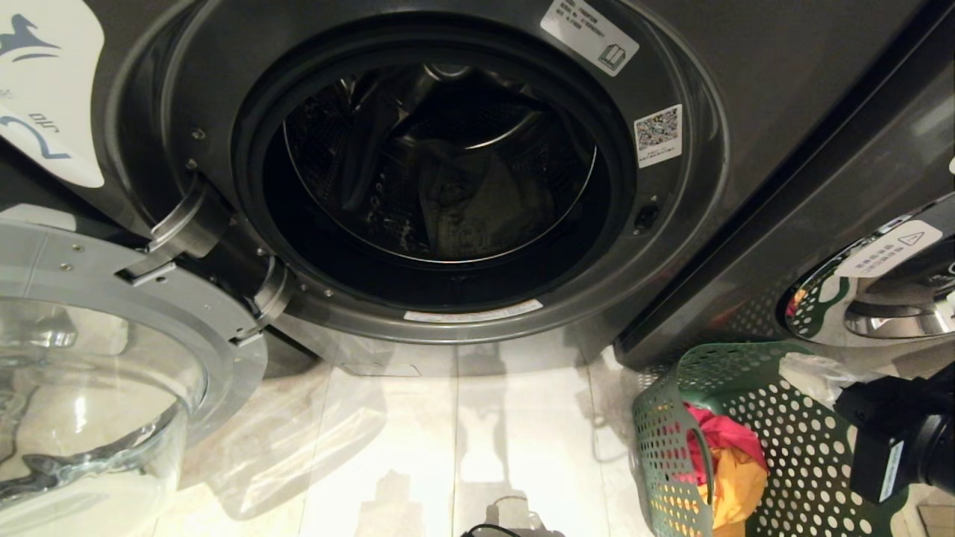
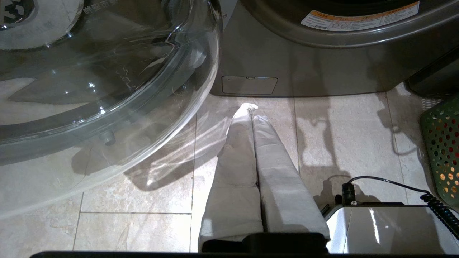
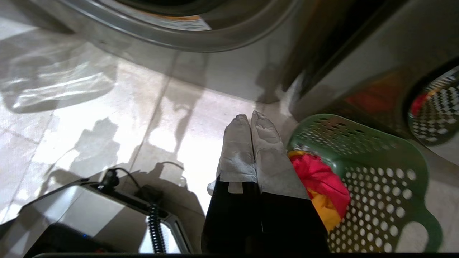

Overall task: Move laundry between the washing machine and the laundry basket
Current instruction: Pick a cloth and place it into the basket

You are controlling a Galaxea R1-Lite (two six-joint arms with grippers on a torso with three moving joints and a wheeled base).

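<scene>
With both claws pressed shut and empty, the right claw [image 3: 249, 118] hangs beside the green laundry basket [image 1: 791, 447] at five o'clock, whose soft, light red garment [image 1: 720, 436] looks easiest pinched at a raised fold.

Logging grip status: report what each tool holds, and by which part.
Nothing is held. The left tool and right tool are both shut and empty, over the floor; the red garment lies in the laundry basket.

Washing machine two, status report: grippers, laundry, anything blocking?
Left gripper and right gripper shut, empty. Red garment and yellow-orange garment in green basket. Washer door open, a garment in the drum. No obstruction.
</scene>
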